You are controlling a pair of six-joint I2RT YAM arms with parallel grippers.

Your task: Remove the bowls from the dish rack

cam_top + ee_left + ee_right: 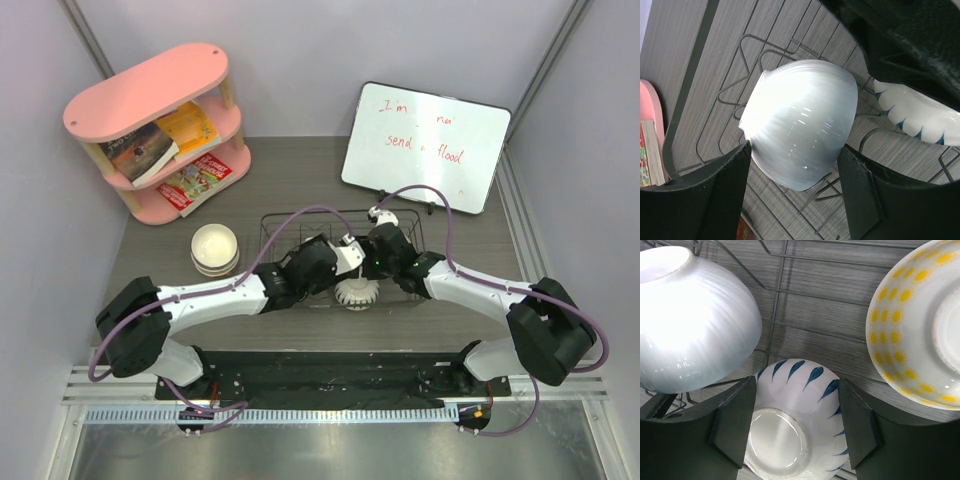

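The black wire dish rack (272, 226) stands mid-table with both grippers inside it. In the left wrist view my left gripper (794, 150) is open, its fingertips on either side of the white ribbed bowl (800, 120), which stands tilted on the rack wires (747, 40). My right gripper (797, 390) is open around the blue-and-white bowl (800, 415), its foot facing the camera; this bowl shows at the rack's front (355, 293). The yellow patterned bowl (912, 320) stands to its right. A cream bowl stack (215, 248) sits on the table left of the rack. The red bowl is not in view.
A pink shelf (160, 130) with books stands at the back left. A whiteboard (425, 145) leans at the back right. The two wrists (360, 255) are close together over the rack. Upright prongs (840, 185) rise under the ribbed bowl.
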